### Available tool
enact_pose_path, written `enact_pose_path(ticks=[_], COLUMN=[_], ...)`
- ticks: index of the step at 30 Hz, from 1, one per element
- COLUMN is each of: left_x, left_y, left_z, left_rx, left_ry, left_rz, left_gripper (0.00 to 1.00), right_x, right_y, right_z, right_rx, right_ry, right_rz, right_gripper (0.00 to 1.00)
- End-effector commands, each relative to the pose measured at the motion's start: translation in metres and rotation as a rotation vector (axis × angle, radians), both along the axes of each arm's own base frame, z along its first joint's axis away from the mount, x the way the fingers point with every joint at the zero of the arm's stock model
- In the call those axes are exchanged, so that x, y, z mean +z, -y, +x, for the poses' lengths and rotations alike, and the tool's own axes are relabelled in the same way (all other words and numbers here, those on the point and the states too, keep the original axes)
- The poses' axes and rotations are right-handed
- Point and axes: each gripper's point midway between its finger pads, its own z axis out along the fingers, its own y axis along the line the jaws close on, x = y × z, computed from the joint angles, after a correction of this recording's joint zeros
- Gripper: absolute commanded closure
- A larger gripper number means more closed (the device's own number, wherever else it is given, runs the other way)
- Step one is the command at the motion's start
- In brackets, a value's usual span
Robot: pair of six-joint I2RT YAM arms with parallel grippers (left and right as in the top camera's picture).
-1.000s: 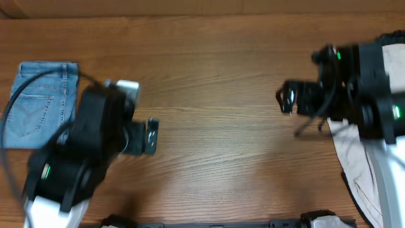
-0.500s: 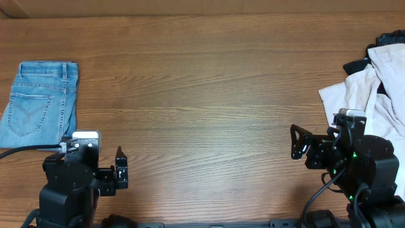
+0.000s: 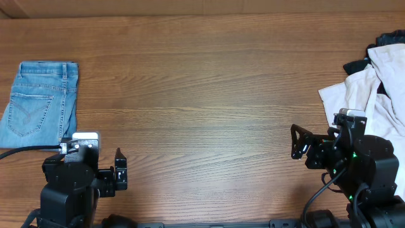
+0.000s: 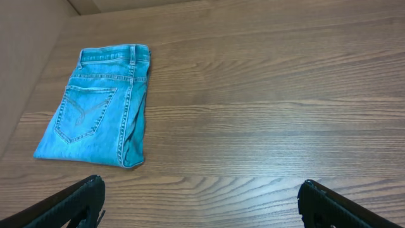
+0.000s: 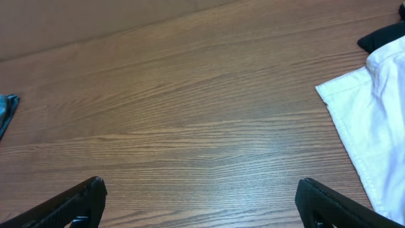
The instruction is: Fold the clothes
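The light blue jeans (image 3: 39, 103) lie folded into a compact rectangle at the far left of the table, a stitched back pocket facing up. They also show in the left wrist view (image 4: 101, 114), and a sliver shows at the left edge of the right wrist view (image 5: 5, 109). My left gripper (image 3: 120, 177) is open and empty near the front edge, right of and below the jeans. My right gripper (image 3: 297, 142) is open and empty at the front right. Both sets of fingers show spread wide over bare wood in the wrist views (image 4: 201, 202) (image 5: 201, 201).
A cream-beige garment (image 3: 373, 95) lies bunched at the right edge, also in the right wrist view (image 5: 373, 120). A small black cloth (image 3: 357, 65) pokes out beside it. The wooden table (image 3: 209, 107) stretches between the two arms.
One second ago both arms were stretched out over the table. They have drawn back to the front edge, the left one off the jeans. Nothing has moved in the last half second.
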Motion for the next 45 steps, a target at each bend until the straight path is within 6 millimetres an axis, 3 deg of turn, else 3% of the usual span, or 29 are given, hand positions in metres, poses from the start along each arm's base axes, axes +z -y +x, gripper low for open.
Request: enact_pose_path(ticks=[1,8,12,17,25,38,45], left_x=[-0.001,-0.001,-0.001,-0.001,-0.001,-0.001,-0.001], left_y=[-0.003,-0.003,-0.003,-0.003,-0.003,-0.003,-0.003], left_z=[0.0,0.0,0.0,0.0,0.0,0.0,0.0], left_rx=[0.015,0.016,0.015,0.016,0.016,0.016,0.015], left_ry=[0.002,0.002,0.001,0.001,0.002,0.002,0.001], left_rz=[0.008,0.008,0.008,0.008,0.008,0.008,0.008], left_gripper=[0.0,0.0,0.0,0.0,0.0,0.0,0.0], right_x=[-0.001,-0.001,-0.005,-0.016,-0.049,-0.051,-0.072], right_y=[0.001,0.001,0.006,0.008,0.004,0.003,0.002], right_z=[0.001,0.0,-0.019,-0.03,-0.018,0.008,0.024], right_rx=[-0.01,-0.011,-0.004,0.036,0.04,0.098,0.088], right_ry=[0.001,0.004,-0.001,0.151,0.39,0.611,0.687], right_rz=[0.0,0.0,-0.03,-0.077,-0.055,-0.267,-0.279], right_gripper=[0.0,0.0,0.0,0.0,0.0,0.0,0.0])
